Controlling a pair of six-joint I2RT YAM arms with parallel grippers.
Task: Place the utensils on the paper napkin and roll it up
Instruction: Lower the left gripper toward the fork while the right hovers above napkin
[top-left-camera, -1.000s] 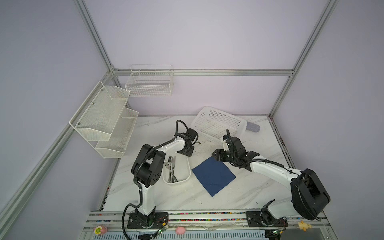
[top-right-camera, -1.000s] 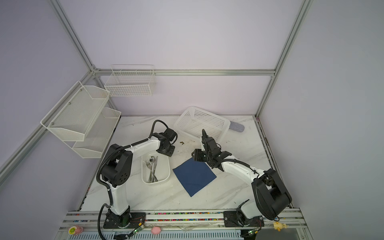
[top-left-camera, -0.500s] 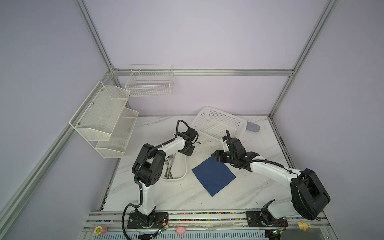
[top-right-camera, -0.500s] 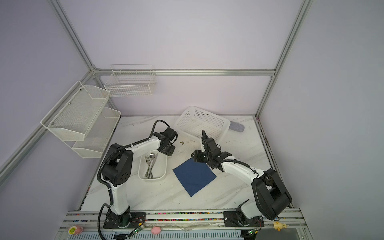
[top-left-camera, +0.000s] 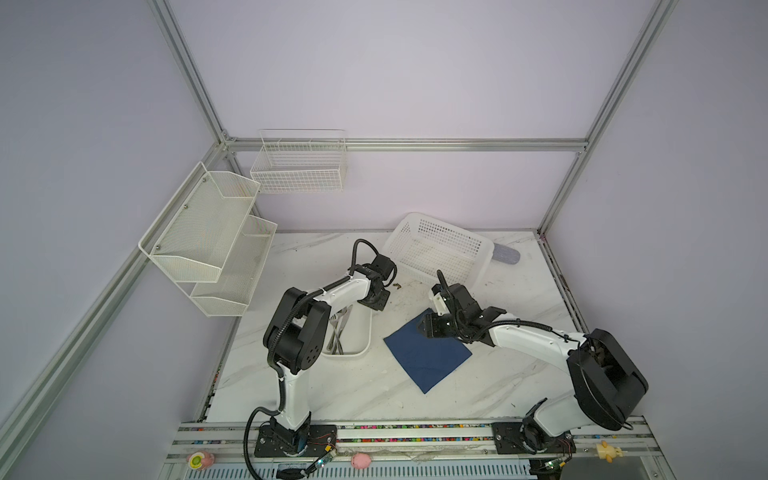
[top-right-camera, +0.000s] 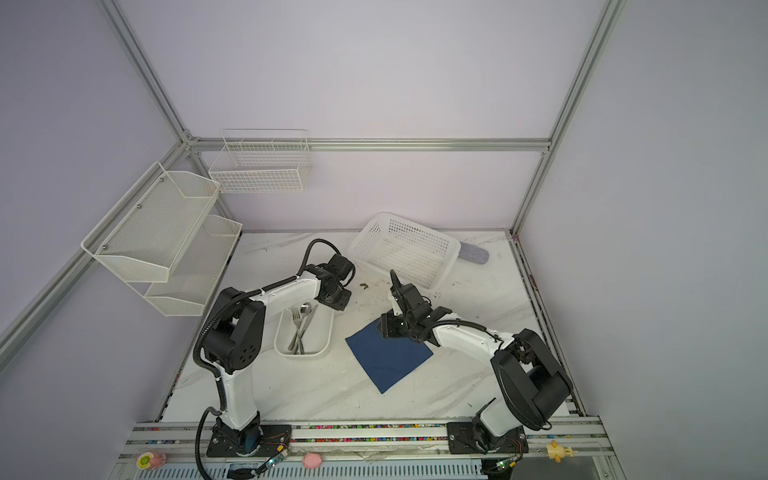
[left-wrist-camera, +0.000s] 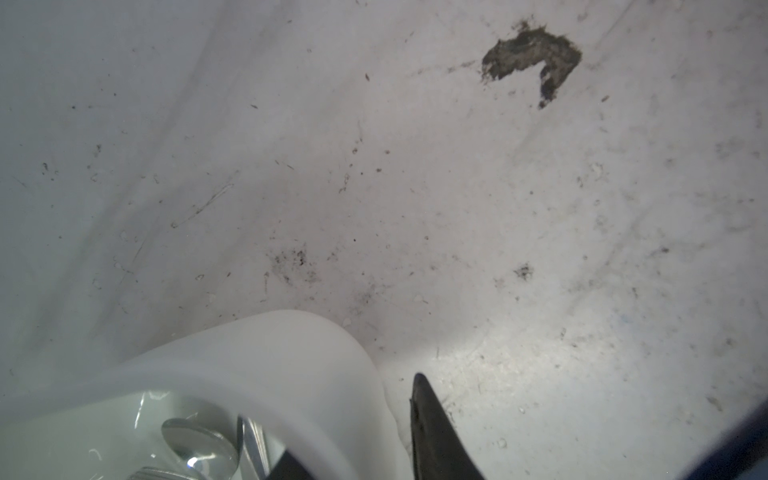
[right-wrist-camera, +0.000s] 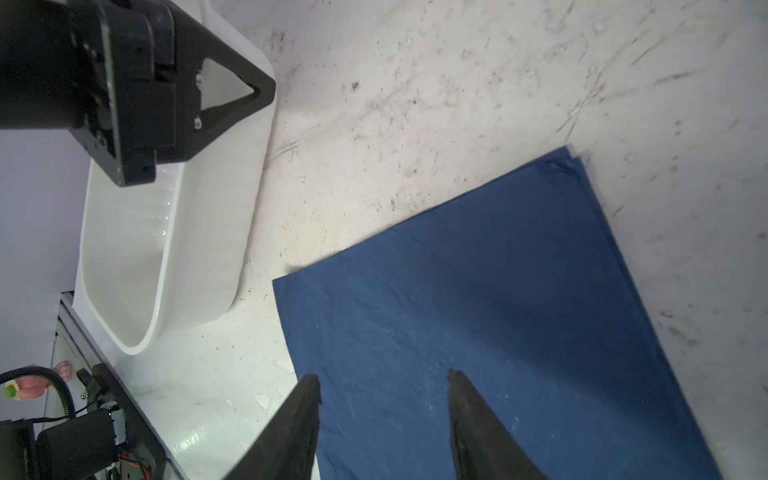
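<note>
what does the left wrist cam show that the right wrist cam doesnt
Only the left wrist view: the utensils, a spoon bowl clearest, inside the white dish, and a dark stain on the table.
Only the right wrist view: most of the paper napkin, spread flat, the right gripper open over it, and the left gripper from outside, at the dish's end. The dish's contents are hidden there.
Both: the dish, an edge of the napkin and the scuffed white table.
</note>
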